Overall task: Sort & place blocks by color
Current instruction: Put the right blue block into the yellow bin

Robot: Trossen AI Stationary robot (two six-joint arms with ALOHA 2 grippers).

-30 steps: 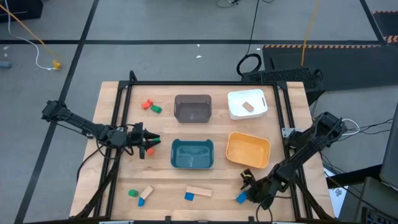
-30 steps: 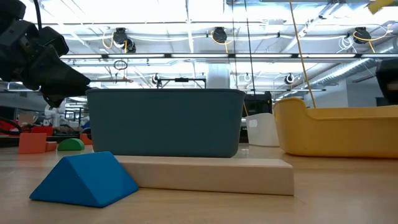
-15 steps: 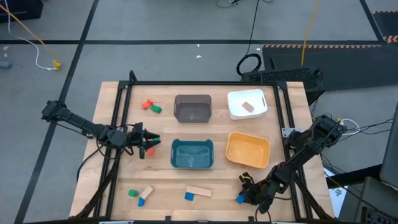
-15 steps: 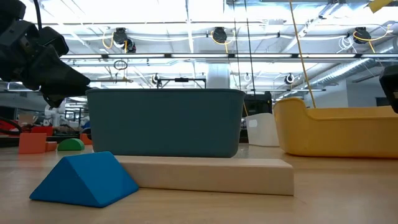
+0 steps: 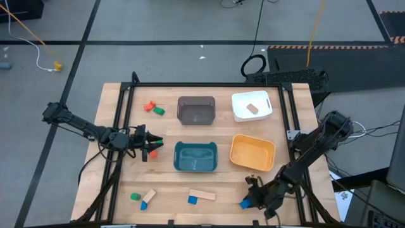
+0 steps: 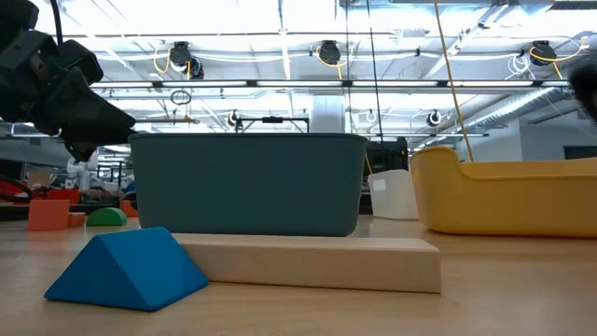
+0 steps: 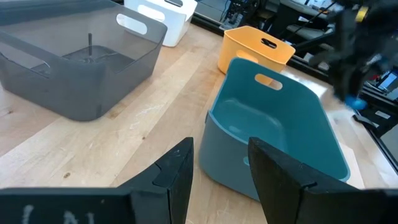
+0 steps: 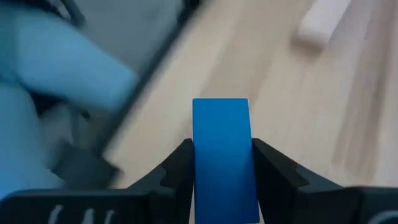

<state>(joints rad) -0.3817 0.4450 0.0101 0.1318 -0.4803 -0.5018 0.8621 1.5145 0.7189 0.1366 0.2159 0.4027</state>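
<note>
A blue block (image 8: 221, 137) sits between the fingers of my right gripper (image 8: 221, 163), which is shut on it near the table's near right corner (image 5: 248, 202). My left gripper (image 5: 150, 147) waits at the table's left, pointing at the teal bin (image 7: 280, 137); its fingers stand apart with nothing between them (image 7: 221, 171). Loose blocks lie flat on the table: a red one (image 5: 150, 106) and a green one (image 5: 158, 111) at the far left, a green one (image 5: 134, 197) and a wood-and-blue pair (image 5: 147, 199) at the near left, and a blue wedge (image 6: 126, 269) against a wooden bar (image 6: 317, 263). My right gripper pinches the blue block's two long sides (image 8: 198, 163) between its two fingers. The fingers lie along the block, and its far end (image 8: 221, 106) sticks out past the fingertips. The gripper slants down from the table's right, and the block is a little off the table.
Four bins stand mid-table: grey (image 5: 196, 109), white (image 5: 243, 101) holding a wooden block (image 5: 252, 108), teal (image 5: 195, 156) and orange (image 5: 252, 152). A black frame (image 5: 202, 85) runs around the table. Bare wood lies between the bins and the near edge.
My right gripper has risen a little from the table, rolling somewhat, with the blue block between its fingers. In the low view its dark shape at the right edge has gone up.
</note>
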